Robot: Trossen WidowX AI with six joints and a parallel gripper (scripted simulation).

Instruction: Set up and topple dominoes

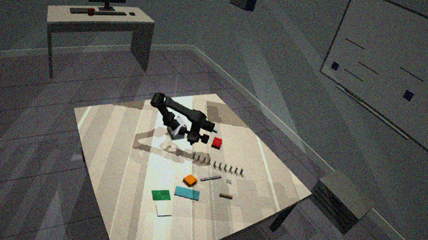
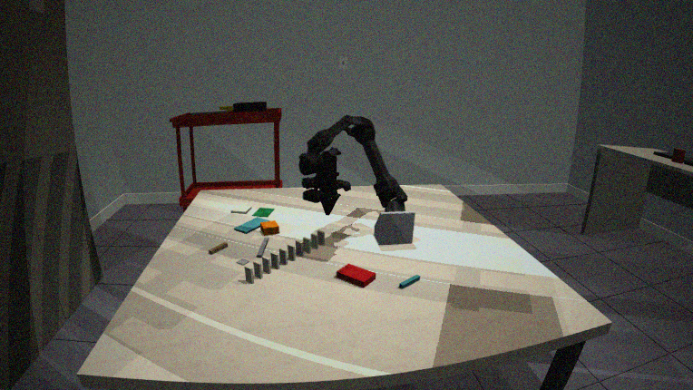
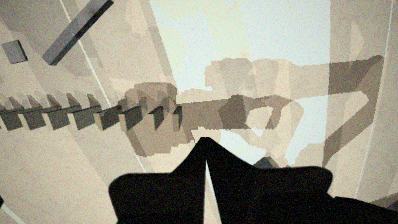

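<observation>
A row of several thin grey dominoes stands upright on the table, at what looks like even spacing. The end domino nearest the arm base [image 1: 194, 156] [image 2: 321, 237] [image 3: 178, 118] is upright, and so is the end domino farthest from the base [image 1: 241, 171] [image 2: 248, 275]. No domino is seen lying down beside the row. My gripper [image 1: 191, 142] [image 2: 328, 213] [image 3: 204, 141] is shut, with its fingertips together and nothing between them. It points down, well above the table near the base end of the row, and touches no domino.
A red block [image 1: 217, 142] [image 2: 356, 275] and a teal bar [image 2: 409, 281] lie on one side of the row. On the other lie a grey bar [image 1: 210, 178] [image 2: 262, 247] [image 3: 77, 32], small grey square [image 1: 228, 181] [image 2: 242, 261] [image 3: 15, 51], orange block [image 1: 189, 180] [image 2: 269, 228] and brown bar [image 1: 226, 195] [image 2: 218, 248].
</observation>
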